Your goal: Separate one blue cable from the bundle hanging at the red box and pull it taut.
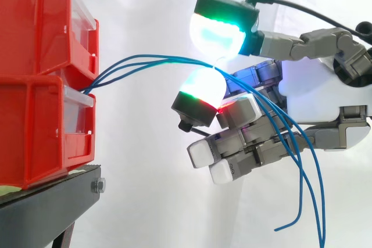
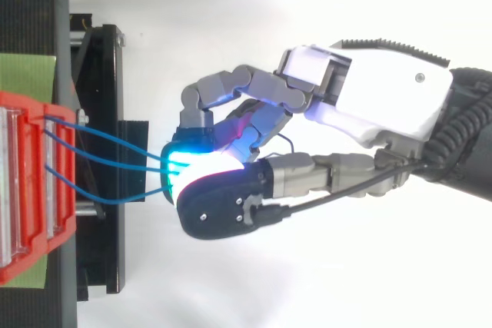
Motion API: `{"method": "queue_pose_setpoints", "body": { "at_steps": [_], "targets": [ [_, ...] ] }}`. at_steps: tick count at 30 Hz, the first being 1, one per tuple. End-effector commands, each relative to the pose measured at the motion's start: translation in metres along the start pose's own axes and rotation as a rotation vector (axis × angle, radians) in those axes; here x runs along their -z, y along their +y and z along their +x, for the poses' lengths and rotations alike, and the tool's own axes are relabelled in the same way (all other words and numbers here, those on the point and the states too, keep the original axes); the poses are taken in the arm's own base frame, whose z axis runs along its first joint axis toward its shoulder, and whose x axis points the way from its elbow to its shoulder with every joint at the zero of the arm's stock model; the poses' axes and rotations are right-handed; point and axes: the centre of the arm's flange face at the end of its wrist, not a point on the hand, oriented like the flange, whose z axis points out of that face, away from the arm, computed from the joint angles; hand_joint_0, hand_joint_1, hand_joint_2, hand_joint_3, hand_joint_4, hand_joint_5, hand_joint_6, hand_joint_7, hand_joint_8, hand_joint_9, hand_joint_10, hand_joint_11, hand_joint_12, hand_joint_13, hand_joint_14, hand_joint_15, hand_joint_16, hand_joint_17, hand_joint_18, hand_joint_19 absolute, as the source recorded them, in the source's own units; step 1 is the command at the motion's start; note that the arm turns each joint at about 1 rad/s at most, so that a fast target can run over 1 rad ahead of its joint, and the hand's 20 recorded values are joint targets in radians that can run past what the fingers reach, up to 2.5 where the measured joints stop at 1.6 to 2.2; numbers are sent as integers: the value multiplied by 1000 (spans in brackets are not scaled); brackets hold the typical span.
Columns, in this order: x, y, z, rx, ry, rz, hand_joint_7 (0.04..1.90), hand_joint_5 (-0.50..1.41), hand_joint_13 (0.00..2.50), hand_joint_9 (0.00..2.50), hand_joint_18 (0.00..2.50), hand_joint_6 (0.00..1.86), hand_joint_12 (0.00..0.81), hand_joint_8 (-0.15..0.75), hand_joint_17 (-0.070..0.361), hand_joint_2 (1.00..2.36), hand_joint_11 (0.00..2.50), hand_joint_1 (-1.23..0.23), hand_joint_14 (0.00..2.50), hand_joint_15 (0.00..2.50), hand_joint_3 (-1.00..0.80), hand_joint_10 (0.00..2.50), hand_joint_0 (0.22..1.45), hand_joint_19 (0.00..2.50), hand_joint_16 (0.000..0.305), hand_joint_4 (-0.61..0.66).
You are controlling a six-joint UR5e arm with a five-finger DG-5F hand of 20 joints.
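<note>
Several thin blue cables (image 1: 151,59) from the red plastic bins (image 1: 40,74) are pinched between glowing pads (image 1: 203,87) of the grey-white robot hand (image 1: 314,92); separation and tautening of one are judged outstanding.

No text, number or sign can be read. A small dark marking is seen on the lowest white fingertip pad (image 1: 224,173) of the hand (image 1: 314,94), below the blue cables (image 1: 174,58). It is too small to be made out.
</note>
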Motion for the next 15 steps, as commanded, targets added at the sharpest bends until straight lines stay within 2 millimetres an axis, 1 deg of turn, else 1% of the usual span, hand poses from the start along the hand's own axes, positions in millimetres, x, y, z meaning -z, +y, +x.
{"method": "queue_pose_setpoints", "body": {
  "at_steps": [1,3,4,8,9,11,12,13,15],
  "targets": [
    [0,0,2,0,-5,0,1457,-130,767,1084,619,898,376,356,103,1018,1128,-635,24,654,-232,19,579,580,46,211],
    [0,-2,3,2,-4,3,1466,-130,772,1077,624,900,380,351,103,1021,1140,-684,22,658,-170,19,578,581,46,224],
    [0,-4,5,1,-3,4,1433,-138,772,1071,628,914,378,353,103,1024,1144,-758,22,660,-109,21,595,576,46,218],
    [1,-3,8,-1,2,2,1479,-144,776,1068,639,920,380,354,103,1028,1132,-796,23,657,-45,20,621,564,46,178],
    [1,-4,8,0,2,4,1465,-150,780,1067,643,932,380,354,103,1027,1149,-807,22,657,-30,19,640,555,46,110],
    [1,-4,8,0,0,4,1460,-162,785,1069,652,943,378,353,104,1028,1143,-815,22,648,-21,16,664,552,46,58],
    [1,-4,8,0,0,4,1434,-170,787,1066,658,948,379,350,105,1026,1139,-815,23,651,-44,18,674,552,46,44],
    [1,-4,8,0,0,4,1403,-179,787,1057,660,952,380,346,105,1023,1138,-823,21,640,-135,18,703,555,46,61],
    [1,-4,8,0,0,4,1357,-183,786,1047,663,953,376,346,104,1018,1129,-818,23,638,-229,18,726,557,46,68]
  ]
}}
